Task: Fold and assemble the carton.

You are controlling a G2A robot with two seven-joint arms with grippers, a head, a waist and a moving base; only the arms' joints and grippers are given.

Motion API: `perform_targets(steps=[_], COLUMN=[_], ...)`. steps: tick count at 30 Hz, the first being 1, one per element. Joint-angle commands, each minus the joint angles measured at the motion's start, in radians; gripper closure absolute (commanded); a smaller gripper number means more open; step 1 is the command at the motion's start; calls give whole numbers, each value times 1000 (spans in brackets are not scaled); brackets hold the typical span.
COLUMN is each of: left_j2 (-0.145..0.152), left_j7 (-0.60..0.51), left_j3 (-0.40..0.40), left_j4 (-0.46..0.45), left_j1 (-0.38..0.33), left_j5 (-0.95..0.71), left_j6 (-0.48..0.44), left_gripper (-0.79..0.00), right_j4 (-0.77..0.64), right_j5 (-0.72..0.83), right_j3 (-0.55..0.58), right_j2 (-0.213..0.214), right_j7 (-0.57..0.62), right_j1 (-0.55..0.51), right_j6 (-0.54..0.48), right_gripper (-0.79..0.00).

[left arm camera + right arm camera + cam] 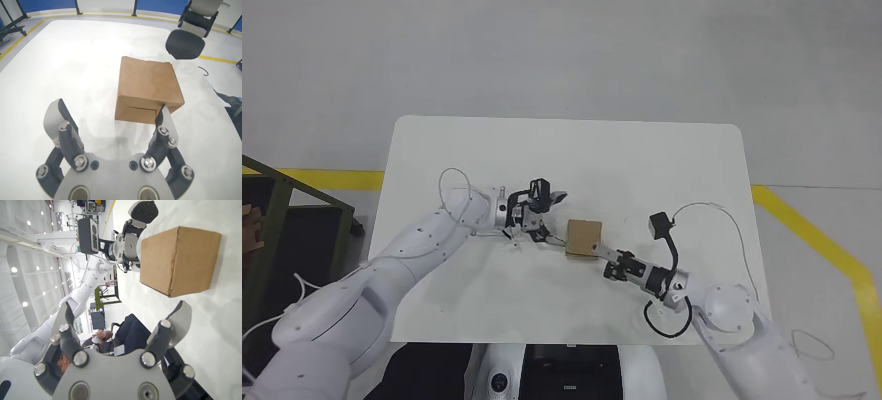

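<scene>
A closed brown carton (583,238) stands on the white table (442,160) near its middle. My left gripper (548,215) is open just beside it. In the left wrist view the carton (149,85) has a slit in its near face, and one of the left gripper's (111,108) fingertips (164,111) overlaps the near lower corner. My right gripper (612,263) sits at the carton's opposite corner, open and holding nothing. In the right wrist view the carton (179,260) lies a short way beyond the right gripper (122,308), with the left gripper (132,237) behind it.
A dark green frame (272,220) stands on the floor off one side of the table, by a yellow floor line (802,215). A thin white cable (727,215) loops over the table near the right arm. Bare tabletop surrounds the carton.
</scene>
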Motion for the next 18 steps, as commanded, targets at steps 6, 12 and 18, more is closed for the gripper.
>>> perform_targets(steps=[6, 12, 18], left_j2=[-5, 20, 62], left_j7=[-11, 50, 144], left_j3=[-5, -44, -104], left_j4=[-33, -18, -8], left_j1=[7, 32, 60], left_j5=[14, 29, 45], left_j6=[-17, -3, -7], left_gripper=[-785, -785, -785], right_j4=[2, 4, 20], right_j5=[0, -66, -166], right_j3=[13, 9, -21], right_j2=[3, 6, 5], right_j7=[-8, 9, 5], right_j1=[-10, 2, 27], right_j6=[-13, -47, -103], right_gripper=[-785, -785, -785])
